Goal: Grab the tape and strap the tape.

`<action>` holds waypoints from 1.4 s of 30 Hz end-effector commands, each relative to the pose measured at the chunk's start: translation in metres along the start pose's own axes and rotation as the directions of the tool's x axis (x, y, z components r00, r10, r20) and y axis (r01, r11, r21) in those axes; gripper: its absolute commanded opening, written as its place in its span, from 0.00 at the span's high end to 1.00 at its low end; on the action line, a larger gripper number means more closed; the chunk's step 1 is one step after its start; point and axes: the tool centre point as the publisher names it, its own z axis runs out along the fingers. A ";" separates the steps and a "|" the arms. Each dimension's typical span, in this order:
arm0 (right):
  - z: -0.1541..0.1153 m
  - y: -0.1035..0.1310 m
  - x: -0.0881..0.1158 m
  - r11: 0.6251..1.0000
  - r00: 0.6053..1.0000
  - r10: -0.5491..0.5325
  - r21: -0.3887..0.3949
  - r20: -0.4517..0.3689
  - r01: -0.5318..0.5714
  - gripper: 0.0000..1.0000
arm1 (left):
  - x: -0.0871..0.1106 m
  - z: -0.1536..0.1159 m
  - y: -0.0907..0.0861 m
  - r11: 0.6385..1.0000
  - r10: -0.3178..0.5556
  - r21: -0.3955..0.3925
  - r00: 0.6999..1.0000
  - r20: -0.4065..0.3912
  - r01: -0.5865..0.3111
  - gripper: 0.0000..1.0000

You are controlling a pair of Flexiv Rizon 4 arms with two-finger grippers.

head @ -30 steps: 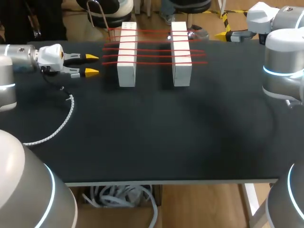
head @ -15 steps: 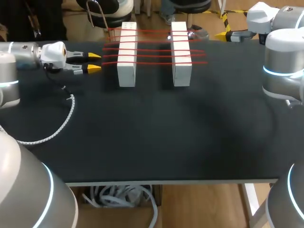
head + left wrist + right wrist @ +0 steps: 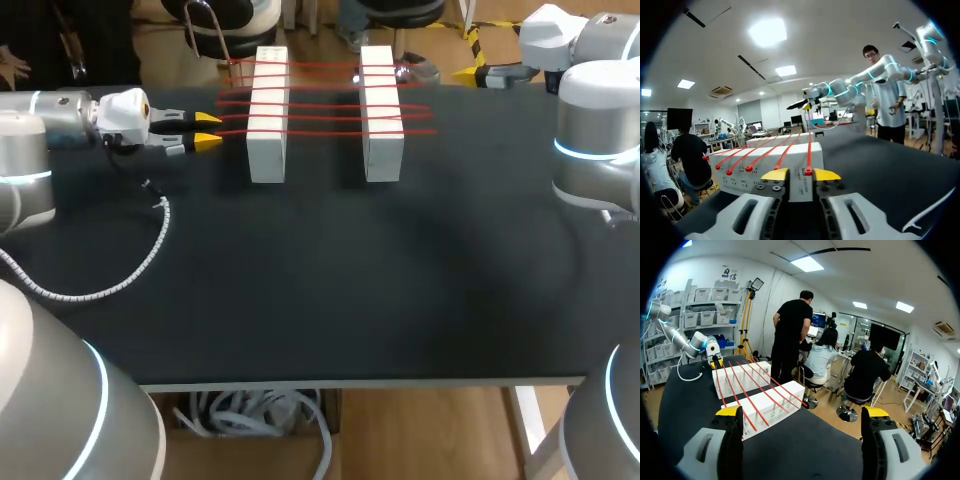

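Several red tape strands (image 3: pixel 325 118) run across two white blocks (image 3: pixel 267 115) (image 3: pixel 382 112) at the back of the black table (image 3: pixel 330 280). My left gripper (image 3: pixel 208 131) hovers just left of the left block, level with the strand ends. In the left wrist view its yellow tips (image 3: pixel 776 174) stand a narrow gap apart, with one red strand end (image 3: pixel 808 171) in the gap; both tips do not visibly touch it. My right gripper (image 3: pixel 480 73) hangs at the back right, away from the blocks. It is wide open (image 3: pixel 802 412) and holds nothing, with the strands (image 3: pixel 747 390) ahead of it.
A white coiled cable (image 3: pixel 130 270) trails from my left arm across the table's left part. The right arm's grey body (image 3: pixel 597 130) rises at the right edge.
My left gripper has moved right, toward the left block and the strand ends, and its fingers have drawn closer together. The right arm has stayed still.
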 end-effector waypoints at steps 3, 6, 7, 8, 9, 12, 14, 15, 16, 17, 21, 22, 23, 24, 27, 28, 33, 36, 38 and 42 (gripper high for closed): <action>0.000 0.000 0.000 1.000 1.000 0.000 0.000 0.000 0.000 0.00 | 0.000 0.001 0.003 1.000 -0.005 0.004 1.000 -0.005 0.005 0.85; 0.000 0.000 0.000 1.000 1.000 0.000 0.000 0.000 0.000 0.00 | 0.002 0.001 0.002 1.000 -0.008 0.001 1.000 -0.005 0.008 0.86; 0.000 0.000 0.000 1.000 1.000 0.000 0.000 0.000 0.000 0.00 | 0.003 0.001 0.002 1.000 -0.009 0.001 1.000 -0.006 0.009 0.86; 0.000 0.000 0.000 1.000 1.000 0.000 0.000 0.000 0.000 0.00 | 0.003 0.001 0.002 1.000 -0.010 0.001 1.000 -0.006 0.010 0.85; 0.000 0.000 0.000 1.000 1.000 0.000 0.000 0.000 0.000 0.00 | 0.003 0.001 0.002 1.000 -0.011 0.001 1.000 -0.007 0.011 0.85; 0.000 0.000 0.000 1.000 1.000 0.000 0.000 0.000 0.000 0.00 | 0.004 0.002 0.001 1.000 -0.011 0.001 1.000 -0.009 0.011 0.80; 0.000 0.000 0.000 1.000 1.000 0.000 0.000 0.000 0.000 0.00 | 0.003 0.002 0.000 1.000 -0.008 0.001 1.000 -0.011 0.008 0.75; 0.000 0.000 0.000 1.000 1.000 0.000 0.000 0.000 0.000 0.00 | 0.002 0.002 -0.001 1.000 -0.006 0.000 1.000 -0.012 0.006 0.76; 0.000 0.000 0.000 1.000 1.000 0.000 0.000 0.000 0.000 0.00 | 0.002 0.002 -0.001 1.000 -0.005 0.000 1.000 -0.012 0.005 0.77; 0.000 0.000 0.000 1.000 1.000 0.000 0.000 0.000 0.000 0.00 | 0.001 0.002 -0.002 1.000 -0.004 0.000 1.000 -0.013 0.004 0.80; 0.000 0.000 0.000 1.000 1.000 0.000 0.000 0.000 0.000 0.00 | 0.001 0.002 -0.003 1.000 0.001 -0.003 1.000 -0.013 -0.001 0.84; 0.000 0.000 0.000 1.000 1.000 0.000 0.000 0.000 0.000 0.00 | 0.001 0.002 -0.003 1.000 0.000 -0.004 1.000 -0.013 0.000 0.84; 0.000 0.000 0.000 1.000 1.000 0.000 0.000 0.000 0.000 0.00 | 0.002 0.002 -0.003 1.000 -0.001 -0.005 1.000 -0.013 0.001 0.87; 0.000 0.000 0.000 1.000 1.000 0.000 0.000 0.000 0.000 0.00 | 0.003 0.002 -0.003 1.000 -0.002 -0.005 1.000 -0.012 0.002 0.88; 0.000 0.000 0.000 1.000 1.000 0.000 0.000 0.000 0.000 0.00 | 0.004 0.002 -0.003 1.000 -0.004 -0.006 1.000 -0.012 0.004 0.94; 0.000 0.000 0.000 1.000 1.000 0.000 0.000 0.000 0.000 0.00 | 0.004 0.002 -0.003 1.000 -0.004 -0.007 1.000 -0.012 0.004 1.00; 0.000 0.000 0.000 1.000 1.000 0.000 0.000 0.000 0.000 0.00 | 0.005 0.003 -0.004 1.000 0.002 -0.008 1.000 -0.018 -0.002 1.00; 0.000 0.000 0.000 1.000 1.000 0.000 0.000 0.000 0.000 0.00 | 0.006 0.004 -0.007 1.000 0.006 -0.009 1.000 -0.029 -0.006 1.00; 0.000 0.000 0.000 1.000 1.000 0.000 0.000 0.000 0.000 0.00 | 0.006 0.005 -0.009 1.000 0.007 -0.010 0.999 -0.033 -0.008 1.00; 0.000 0.000 0.000 1.000 1.000 0.000 0.000 0.000 0.000 0.00 | 0.008 0.010 -0.016 1.000 0.015 -0.009 0.999 -0.049 -0.016 1.00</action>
